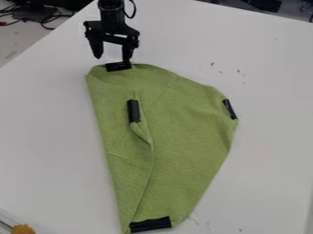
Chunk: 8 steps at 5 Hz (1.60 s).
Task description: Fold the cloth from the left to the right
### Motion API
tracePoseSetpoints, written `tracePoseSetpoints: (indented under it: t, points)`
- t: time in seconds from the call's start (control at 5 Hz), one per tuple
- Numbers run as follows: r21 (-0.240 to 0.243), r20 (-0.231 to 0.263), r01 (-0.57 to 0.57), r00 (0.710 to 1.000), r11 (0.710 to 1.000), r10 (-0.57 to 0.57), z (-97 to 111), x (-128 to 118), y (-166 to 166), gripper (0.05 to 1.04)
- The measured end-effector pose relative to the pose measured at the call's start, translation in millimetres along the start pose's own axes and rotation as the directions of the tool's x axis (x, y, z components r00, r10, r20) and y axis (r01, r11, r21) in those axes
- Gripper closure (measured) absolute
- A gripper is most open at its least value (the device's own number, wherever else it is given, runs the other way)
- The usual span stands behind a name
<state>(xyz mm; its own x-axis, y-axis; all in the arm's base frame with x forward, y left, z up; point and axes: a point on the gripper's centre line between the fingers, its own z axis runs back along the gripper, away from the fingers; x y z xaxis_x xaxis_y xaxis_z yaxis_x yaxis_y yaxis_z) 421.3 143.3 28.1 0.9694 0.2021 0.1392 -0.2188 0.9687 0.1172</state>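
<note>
Gripper [112, 60] fingers spread at far edge of cloth [189, 128]; we suspect snagging black clip [118, 66] there could skew the fold.

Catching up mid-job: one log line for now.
green cloth: image-left side folded partway over | gripper: open, at cloth's far end | one black strip: on flap

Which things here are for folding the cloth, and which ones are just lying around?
For the folding:
- green cloth
- black pieces on the cloth
- gripper at its top edge

Just lying about:
- orange thing, bottom left
- cables, top left
</note>
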Motion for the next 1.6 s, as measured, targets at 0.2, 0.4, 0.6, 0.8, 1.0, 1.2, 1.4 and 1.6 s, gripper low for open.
tracePoseSetpoints:
  t: [0.2, 0.4, 0.6, 0.8, 1.0, 1.2, 1.4, 1.6]
  points:
    - [-0.029, -0.030, 0.007, 1.000, 1.000, -0.008, -1.8, -1.8, -4.5, 0.083]
    - [-0.049, -0.064, 0.012, 0.998, 0.999, -0.016, -11.3, -6.7, -8.6, 0.141]
    - [-0.064, -0.064, 0.020, 0.998, 0.998, -0.024, -16.0, -2.6, -10.4, 0.398]
    - [-0.072, -0.072, 0.027, 0.997, 0.997, -0.032, -18.5, 3.8, -11.1, 0.588]
    - [-0.086, -0.064, 0.031, 0.997, 0.996, -0.037, -19.5, 6.1, -12.8, 0.736]
    - [-0.074, -0.066, 0.029, 0.997, 0.997, -0.034, -18.6, 5.1, -10.8, 0.835]
    - [-0.023, -0.041, 0.005, 0.999, 1.000, -0.005, -13.8, -0.6, -10.0, 0.927]
    - [0.033, -0.013, 0.001, 1.000, 0.999, 0.000, 3.0, -9.1, -10.4, 0.993]
